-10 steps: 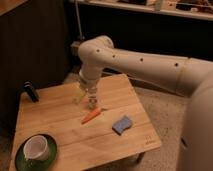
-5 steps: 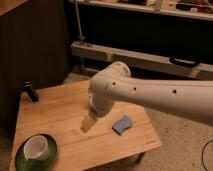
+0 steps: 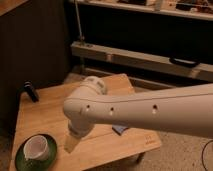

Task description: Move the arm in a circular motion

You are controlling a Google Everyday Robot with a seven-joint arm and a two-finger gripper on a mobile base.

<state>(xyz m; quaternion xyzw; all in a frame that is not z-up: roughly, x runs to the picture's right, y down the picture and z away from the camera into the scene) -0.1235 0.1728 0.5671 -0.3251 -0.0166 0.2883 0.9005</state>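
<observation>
The arm point(image 3: 150, 112) fills the camera view, a thick cream-white tube running in from the right edge to a rounded elbow over the middle of the wooden table point(image 3: 45, 117). From that elbow a short segment drops down and to the left, and there's the gripper point(image 3: 69, 145), a tan tapered tip hanging above the front-left part of the table, just right of the white cup point(image 3: 34, 146) on its green saucer point(image 3: 19, 159). Wide or narrow? I cannot tell; the tip reads as one pale wedge, and nothing shows in its hold. It looks apart from the cup, not touching, as far as I can judge. At the back-left corner stands a small dark object point(image 3: 30, 92), well apart from the arm. A bit of something blue point(image 3: 120, 130), cloth or sponge, peeks out from under the big segment, right of the table's middle.

Step in hand, by my reading: somewhere mid-circle, on the near-left side of the loop, with the elbow close to the camera. The next move calls for carrying the tip round on a smooth curve at an even height above the tabletop. The cup is the one to watch: a dip or a drift left and the tip could clip its rim.
</observation>
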